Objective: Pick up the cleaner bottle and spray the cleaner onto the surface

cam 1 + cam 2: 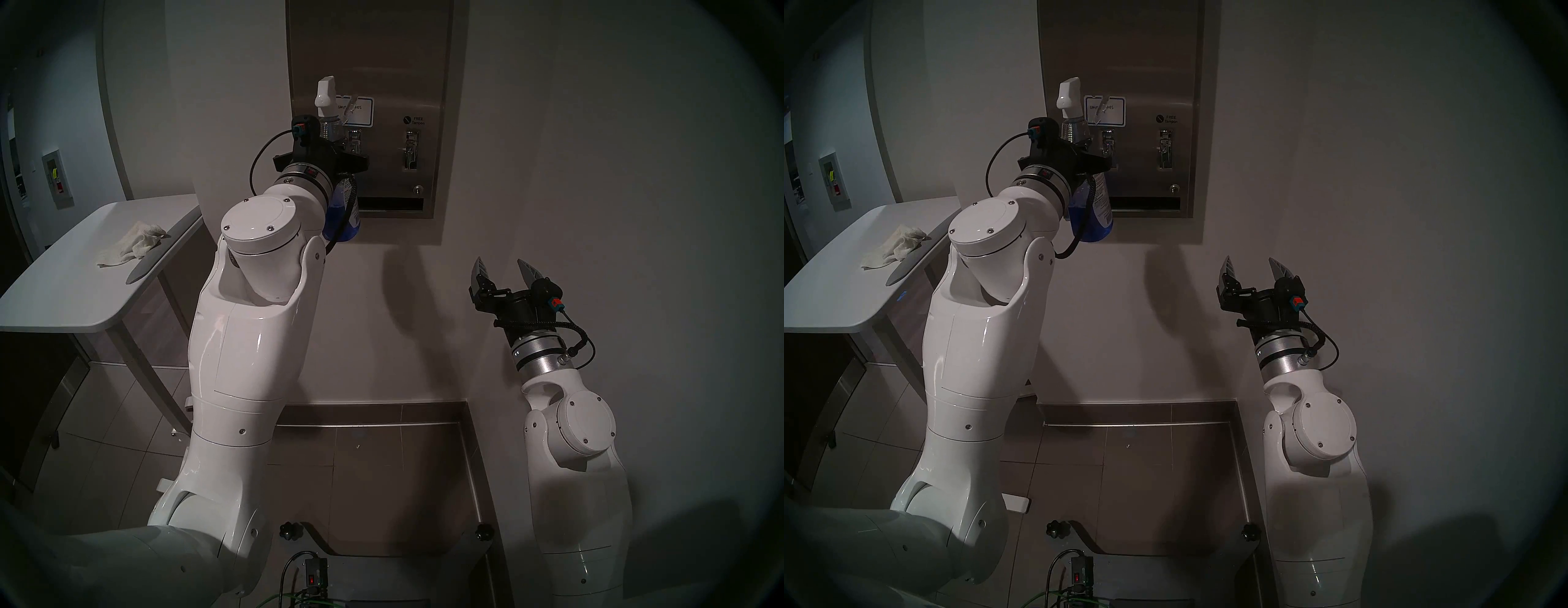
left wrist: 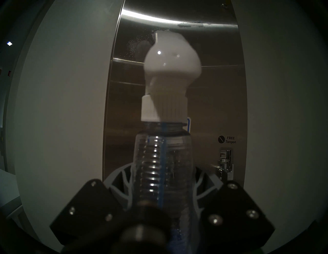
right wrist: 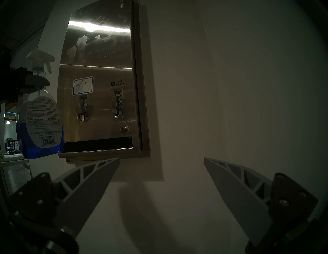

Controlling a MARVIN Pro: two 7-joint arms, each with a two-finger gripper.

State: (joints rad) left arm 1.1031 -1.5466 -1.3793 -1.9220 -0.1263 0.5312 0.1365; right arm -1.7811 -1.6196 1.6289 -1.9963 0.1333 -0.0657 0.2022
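Clamping the ribbed clear neck of the cleaner bottle (image 2: pixel 162 170), the left gripper (image 2: pixel 162 191) held it upright just before the brushed-steel dispenser front (image 3: pixel 106 113); the right wrist view best showed its barcode label and blue liquid, while the right gripper (image 1: pixel 505 271) hung spread wide and empty; a crumpled cloth (image 1: pixel 131 244) lay on the white table (image 1: pixel 63 297)

Head pair looking down at both arms, wrist views close, facing, seemingly level, the shared dispenser front (image 3: pixel 99 99)
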